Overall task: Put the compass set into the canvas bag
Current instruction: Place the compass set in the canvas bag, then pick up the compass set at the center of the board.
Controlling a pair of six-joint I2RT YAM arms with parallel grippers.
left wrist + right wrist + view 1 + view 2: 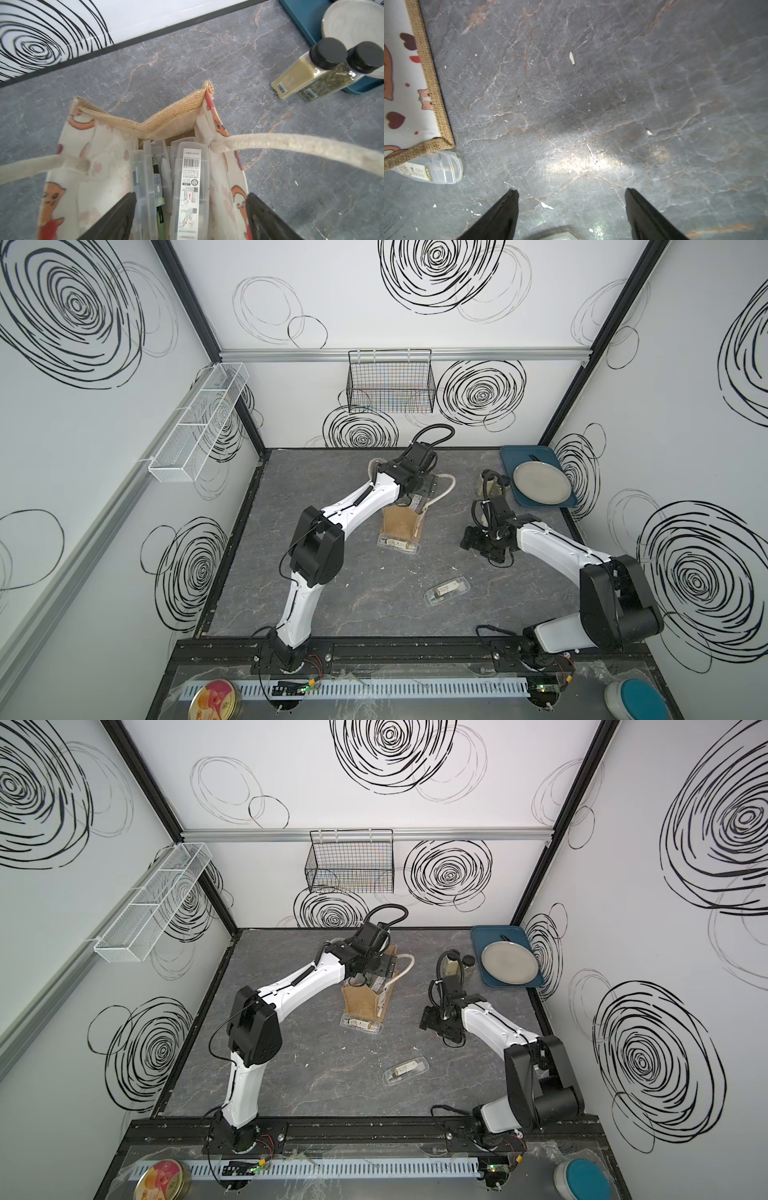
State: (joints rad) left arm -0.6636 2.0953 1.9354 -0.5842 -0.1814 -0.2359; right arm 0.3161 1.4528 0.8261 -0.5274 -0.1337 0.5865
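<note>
In canvas bag (176,108): compass set (190,166); L gripper (190,195) spread, R gripper (571,190) spread.

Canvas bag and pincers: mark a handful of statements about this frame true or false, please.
1. The canvas bag stands open-mouthed with clear compass cases inside. True.
2. The left pincer is shut on a case. False: its jaws stand open over the bag's mouth.
3. A loose case lies on the table at the bag's foot, and another case lies nearer the front edge. True.
4. The right pincer holds a case. False: it is open over bare table, holding nothing.
5. The plate sits directly on the table. False: it lies on the blue tray.
</note>
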